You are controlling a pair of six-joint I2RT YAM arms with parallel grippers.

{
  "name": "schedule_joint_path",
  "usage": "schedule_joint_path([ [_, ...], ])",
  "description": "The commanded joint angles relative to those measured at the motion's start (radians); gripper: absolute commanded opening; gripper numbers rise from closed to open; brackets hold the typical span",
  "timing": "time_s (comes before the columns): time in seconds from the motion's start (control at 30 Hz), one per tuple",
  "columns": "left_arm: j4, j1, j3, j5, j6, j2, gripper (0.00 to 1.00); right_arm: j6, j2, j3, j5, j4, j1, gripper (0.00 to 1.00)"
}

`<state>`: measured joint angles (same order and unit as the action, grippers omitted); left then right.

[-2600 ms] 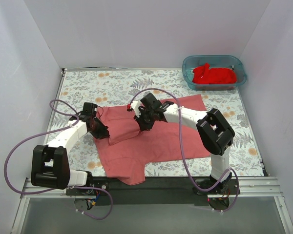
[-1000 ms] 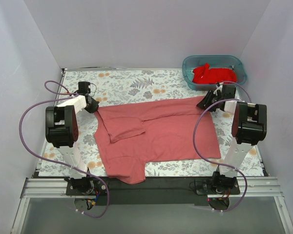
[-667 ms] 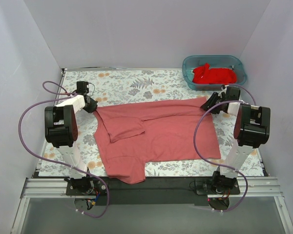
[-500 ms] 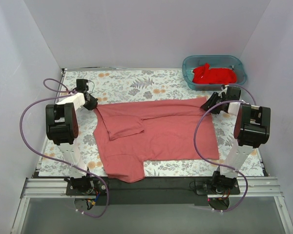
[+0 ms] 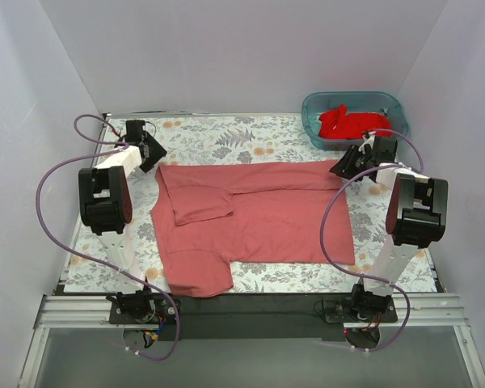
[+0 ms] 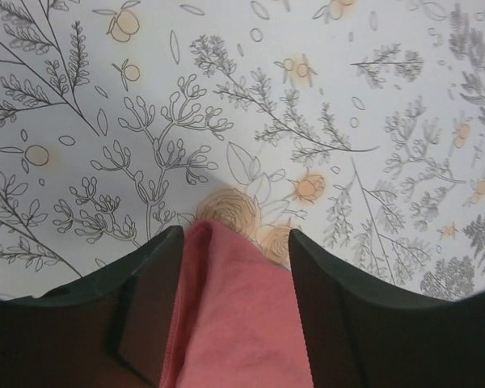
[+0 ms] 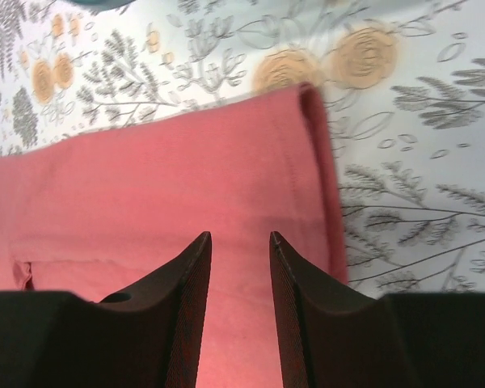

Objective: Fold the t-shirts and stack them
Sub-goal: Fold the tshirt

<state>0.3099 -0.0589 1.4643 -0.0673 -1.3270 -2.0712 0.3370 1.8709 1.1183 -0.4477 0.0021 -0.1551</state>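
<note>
Mostly flat, the salmon-red t-shirt lies across the floral table, its far corners near the left gripper and the right gripper, while the brighter red t-shirt sits crumpled in the teal tub

Bright even overhead light, soft shadows; wrist views slightly soft

Left arm and right arm reach far back, well apart, jaws open at the salmon t-shirt.
</note>
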Motion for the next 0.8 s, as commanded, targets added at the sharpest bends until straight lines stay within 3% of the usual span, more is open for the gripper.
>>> schedule_joint_path([
  [0.0, -0.019, 0.021, -0.033, -0.048, 0.041, 0.184, 0.55, -0.013, -0.069, -0.008, -0.008, 0.022, 0.035, 0.42],
  [0.13, 0.012, 0.045, -0.097, -0.075, 0.037, 0.342, 0.56, -0.007, -0.082, -0.026, -0.014, 0.029, 0.066, 0.42],
  [0.27, 0.107, 0.137, -0.182, -0.057, 0.011, 0.448, 0.54, 0.023, -0.096, -0.069, 0.038, 0.03, 0.065, 0.42],
  [0.5, 0.146, 0.166, -0.485, 0.053, -0.058, 0.649, 0.57, 0.045, -0.154, -0.144, 0.138, 0.032, 0.054, 0.44],
  [0.77, 0.117, 0.197, -0.666, 0.156, -0.095, 0.707, 0.58, 0.085, -0.142, -0.17, -0.047, 0.113, 0.054, 0.44],
])
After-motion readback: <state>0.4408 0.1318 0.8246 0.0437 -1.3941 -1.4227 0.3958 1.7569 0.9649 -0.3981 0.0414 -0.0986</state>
